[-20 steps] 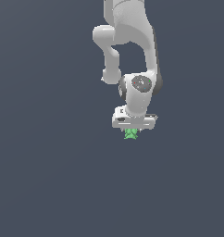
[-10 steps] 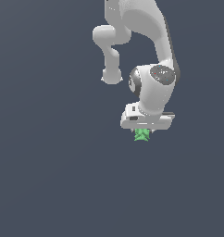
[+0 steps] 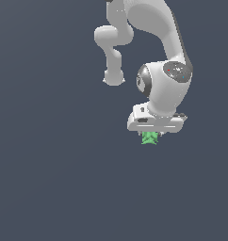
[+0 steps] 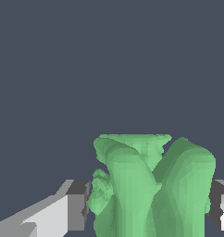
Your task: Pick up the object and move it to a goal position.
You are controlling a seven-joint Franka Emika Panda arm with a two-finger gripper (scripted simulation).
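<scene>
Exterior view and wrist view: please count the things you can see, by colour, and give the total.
Green: 1, the object, between the fingers of the gripper.
White: 1, the robot arm.
Total: 2.

Background (image 3: 45,179): uniform dark slate blue-grey in both views. No visible seam between floor and wall. Lighting flat and even; surface appears smooth and untextured.
</scene>
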